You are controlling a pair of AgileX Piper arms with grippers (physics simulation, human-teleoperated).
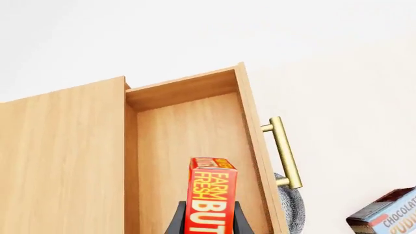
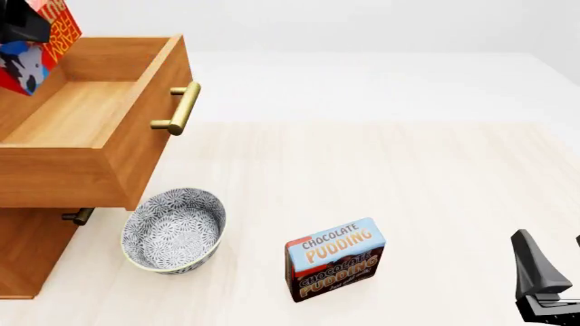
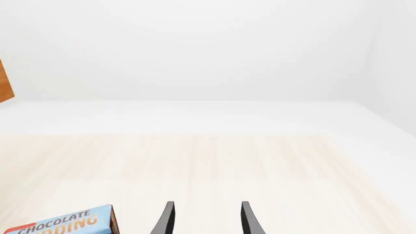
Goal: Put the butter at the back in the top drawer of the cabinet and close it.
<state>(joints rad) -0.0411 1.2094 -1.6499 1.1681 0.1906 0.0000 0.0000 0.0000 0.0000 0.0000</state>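
Observation:
The butter (image 1: 211,195), a small red box with yellow lettering, stands upright between my left gripper's (image 1: 208,214) dark fingers, which are shut on it. In the front view the butter (image 2: 41,51) hangs at the top left, above the open top drawer (image 2: 81,112) of the cabinet (image 2: 27,255), with the left gripper (image 2: 20,26) partly cut off by the frame. The drawer's bare wooden floor (image 1: 195,131) shows below the box. Its brass handle (image 2: 181,107) points toward the table. My right gripper (image 3: 204,222) is open with nothing in it, low at the front right (image 2: 553,268).
A patterned grey bowl (image 2: 174,229) sits on the table just under the pulled-out drawer front. A blue-and-brown Chocolate Pudding box (image 2: 335,258) stands near the table's front middle. A lower drawer's handle (image 2: 77,216) shows under the open drawer.

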